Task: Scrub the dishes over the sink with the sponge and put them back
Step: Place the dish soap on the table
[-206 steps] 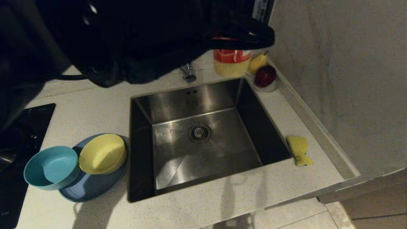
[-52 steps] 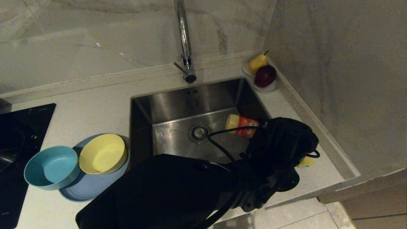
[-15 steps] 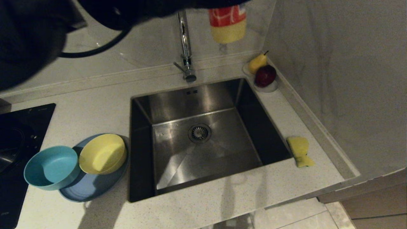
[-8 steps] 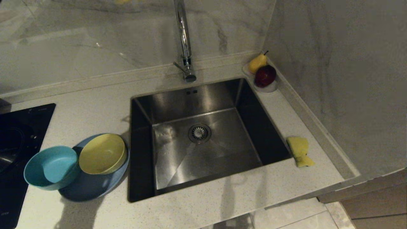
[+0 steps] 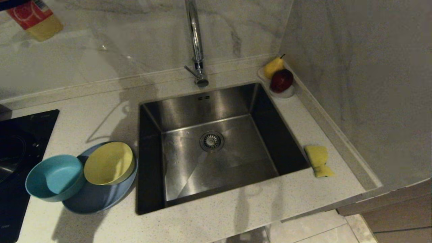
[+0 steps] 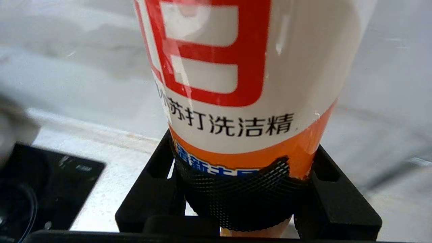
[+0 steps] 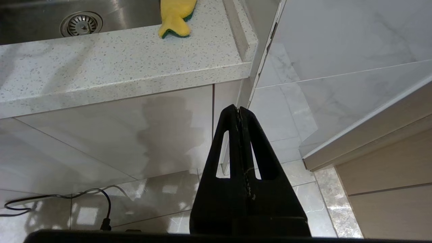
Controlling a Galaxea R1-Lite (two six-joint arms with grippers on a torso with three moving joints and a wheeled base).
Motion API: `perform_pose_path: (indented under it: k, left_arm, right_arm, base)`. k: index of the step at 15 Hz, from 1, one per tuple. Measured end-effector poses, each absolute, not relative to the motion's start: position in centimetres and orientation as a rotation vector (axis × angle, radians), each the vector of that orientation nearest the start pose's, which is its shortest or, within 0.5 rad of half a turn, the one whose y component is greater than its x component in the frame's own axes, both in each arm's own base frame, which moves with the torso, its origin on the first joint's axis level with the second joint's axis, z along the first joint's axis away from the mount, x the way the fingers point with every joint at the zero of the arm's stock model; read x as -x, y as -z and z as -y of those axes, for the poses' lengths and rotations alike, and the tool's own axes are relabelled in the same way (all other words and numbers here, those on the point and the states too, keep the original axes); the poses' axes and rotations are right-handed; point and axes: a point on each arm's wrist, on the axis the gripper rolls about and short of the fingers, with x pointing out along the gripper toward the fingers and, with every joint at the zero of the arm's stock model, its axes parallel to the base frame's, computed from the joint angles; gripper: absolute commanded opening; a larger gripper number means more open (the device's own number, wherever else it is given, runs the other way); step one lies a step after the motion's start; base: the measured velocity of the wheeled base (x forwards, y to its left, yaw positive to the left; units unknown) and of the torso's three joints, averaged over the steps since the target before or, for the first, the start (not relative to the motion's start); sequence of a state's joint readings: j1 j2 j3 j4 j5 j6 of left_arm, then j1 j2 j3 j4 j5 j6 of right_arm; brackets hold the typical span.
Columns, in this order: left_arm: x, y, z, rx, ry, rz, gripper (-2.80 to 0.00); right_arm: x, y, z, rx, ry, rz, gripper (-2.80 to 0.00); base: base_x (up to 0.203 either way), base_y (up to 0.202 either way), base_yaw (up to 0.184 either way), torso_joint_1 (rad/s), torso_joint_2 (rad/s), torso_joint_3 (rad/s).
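The teal bowl (image 5: pixel 54 177) and the yellow bowl (image 5: pixel 108 163) sit left of the sink (image 5: pixel 236 158), the yellow one resting on the blue plate (image 5: pixel 98 201). On the counter right of the sink lies the yellow sponge (image 5: pixel 318 160), also seen in the right wrist view (image 7: pixel 175 15). My left gripper (image 6: pixel 243 189) is shut on a red, white and orange dish soap bottle (image 6: pixel 243 84), held high at the far left by the back wall (image 5: pixel 33 20). My right gripper (image 7: pixel 239 111) hangs shut and empty below the counter's front right corner.
A tall chrome faucet (image 5: pixel 195 40) stands behind the sink. A small dish with a pear (image 5: pixel 273 66) and an apple (image 5: pixel 281 80) sits in the back right corner. A black cooktop (image 5: pixel 17 152) lies at the far left. A wall bounds the counter on the right.
The soap bottle has swung from above the faucet's right side to the far upper left, and the left arm has left the head view. Dishes and sponge have not moved.
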State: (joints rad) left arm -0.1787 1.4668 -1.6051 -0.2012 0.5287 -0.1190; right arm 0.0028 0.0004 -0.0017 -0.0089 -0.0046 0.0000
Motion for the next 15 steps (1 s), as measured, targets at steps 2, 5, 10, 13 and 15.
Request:
perform_pose_path:
  k: [2,5,10,13,15]
  left_arm:
    - [-24.7,-41.9,2.1,0.258,-0.375,0.343,-2.8]
    - [-29.0,-39.0,1.4,0.272,-0.407,0.353,-2.8]
    - [-36.0,-33.2,0.9,0.236,-0.387,0.248,-2.8]
    - [-39.1,-31.8,0.4,0.218,-0.364,0.231,-2.8]
    - [-41.1,-30.9,-0.2,0.205,-0.367,0.236,-2.8]
  right_arm:
    - [2.3,-7.7,0.0,0.0,0.001,0.01,-2.8]
    - [2.3,-7.7,0.0,0.0,0.002,0.01,-2.8]
    - [2.3,-7.7,0.0,0.0,0.002,0.01,-2.8]
    - [2.3,-7.7,0.0,0.0,0.001,0.01,-2.8]
    - [2.3,-7.7,0.0,0.0,0.002,0.01,-2.8]
  base:
    - [0.0,0.0,0.0,0.0,0.0,0.0]
    - [0.0,0.0,0.0,0.0,0.0,0.0]
    - [0.0,0.0,0.0,0.0,0.0,0.0]
    - [0.0,0.0,0.0,0.0,0.0,0.0]
    - [0.0,0.0,0.0,0.0,0.0,0.0]
